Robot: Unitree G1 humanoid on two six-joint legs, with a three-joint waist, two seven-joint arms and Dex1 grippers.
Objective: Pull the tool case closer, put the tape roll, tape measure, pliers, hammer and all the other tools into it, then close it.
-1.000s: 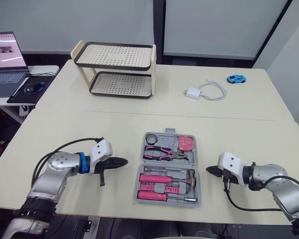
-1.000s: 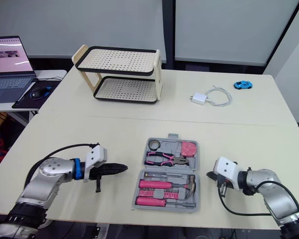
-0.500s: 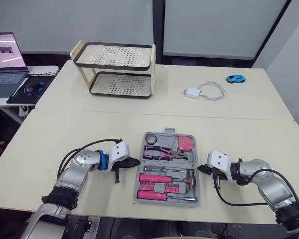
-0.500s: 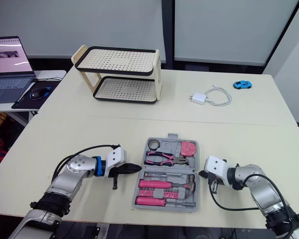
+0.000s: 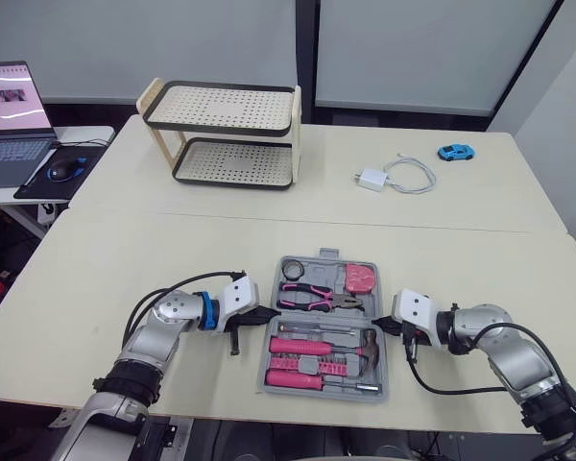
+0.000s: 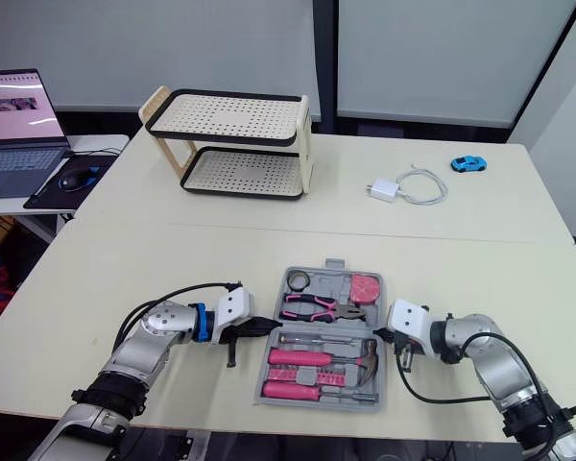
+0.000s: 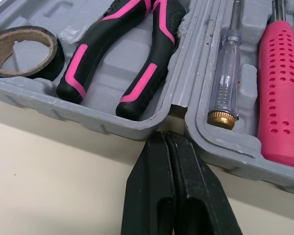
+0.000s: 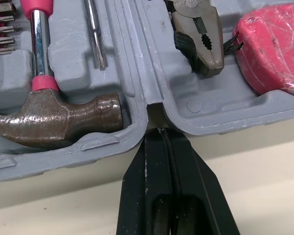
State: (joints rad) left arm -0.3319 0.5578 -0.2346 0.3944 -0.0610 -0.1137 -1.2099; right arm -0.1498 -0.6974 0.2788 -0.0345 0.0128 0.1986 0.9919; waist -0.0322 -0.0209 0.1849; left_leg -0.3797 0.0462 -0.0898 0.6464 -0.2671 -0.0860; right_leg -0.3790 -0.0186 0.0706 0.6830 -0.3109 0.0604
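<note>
Here the tool case [image 7: 44,95] lies open and flat on the surface, near the front edge, with both of its halves filled. In the half farther from the robot sit the tape roll [image 5: 291,267] at the case's left corner, the pliers [image 5: 312,295] beside it towards the middle, and the pink tape measure [image 5: 361,277] at the case's right corner. In the nearer half lie the hammer [image 8: 54,117], its head against the case's right wall, a pink-handled screwdriver [image 7: 281,93], a clear tester screwdriver [image 7: 225,73] and a row of bits [image 5: 307,364].

The left tool [image 7: 167,139] is at the case's left side, level with the hinge. Its two black fingers are pressed together with nothing between them, and their tips sit in the notch where the two halves meet, seemingly touching the grey wall. The right tool [image 8: 161,134] stands the same way at the case's right side: fingers pressed flat against each other, holding nothing, tips at the hinge notch between the hammer head and the pliers' jaws.

Well beyond the case stands a two-tier perforated rack [image 5: 226,134], to the case's far left. A white charger with its cable [image 5: 384,177] and a small blue toy car [image 5: 454,152] lie to the case's far right. A laptop [image 5: 10,120] rests on a separate desk, far off to the case's left.
</note>
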